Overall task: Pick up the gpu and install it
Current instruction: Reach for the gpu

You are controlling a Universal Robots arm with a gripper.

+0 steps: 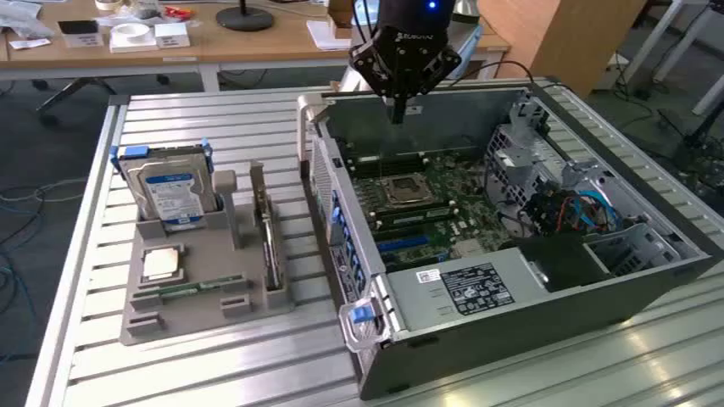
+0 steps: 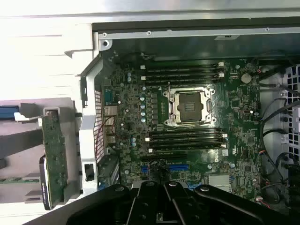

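Observation:
The gpu [image 1: 268,242] stands on edge in the grey holder [image 1: 192,318], in the slot nearest the computer case; it is a thin green card with a dark block on one face. In the wrist view the gpu [image 2: 55,154] shows beside the case wall. My gripper [image 1: 398,113] hangs above the far end of the open case [image 1: 339,199], well away from the card. Its fingers are shut with nothing between them. In the wrist view my gripper [image 2: 168,190] sits over the motherboard [image 2: 234,117], near the blue expansion slot [image 2: 178,166].
The holder also carries a silver hard drive [image 1: 169,191] with a blue label, a processor chip [image 1: 162,263] and a RAM stick [image 1: 186,290]. Inside the case are the processor socket [image 1: 405,188], a drive cage and cables [image 1: 565,208]. A desk [image 1: 226,42] stands behind.

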